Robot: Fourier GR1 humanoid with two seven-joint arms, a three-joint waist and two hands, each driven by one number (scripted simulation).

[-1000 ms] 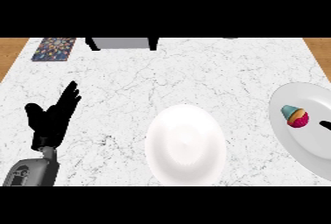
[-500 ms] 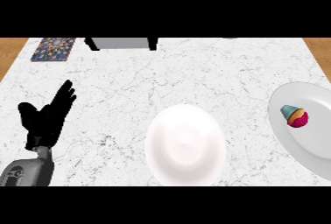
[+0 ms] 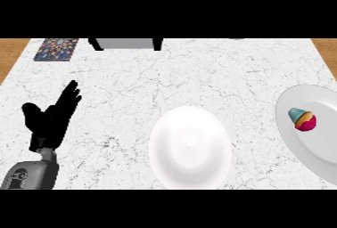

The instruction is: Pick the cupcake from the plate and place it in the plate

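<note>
A small cupcake (image 3: 302, 119) with a teal wrapper and pink top lies tilted on the white plate (image 3: 309, 147) cut off by the right edge. A second white plate (image 3: 190, 148) sits bare at the lower centre. My left hand (image 3: 49, 119) stands open at the left, fingers straight and pointing up and away, thumb out to the left, well apart from both plates. No part of my right hand shows in this view.
A patterned mat (image 3: 56, 48) lies at the back left corner of the marble counter. A grey object with black legs (image 3: 126, 43) stands at the back edge. Wood floor shows past both side edges.
The dark tip of the right hand seen by the right plate 1.0 s ago has gone out of view. My left hand has drifted slightly left.
</note>
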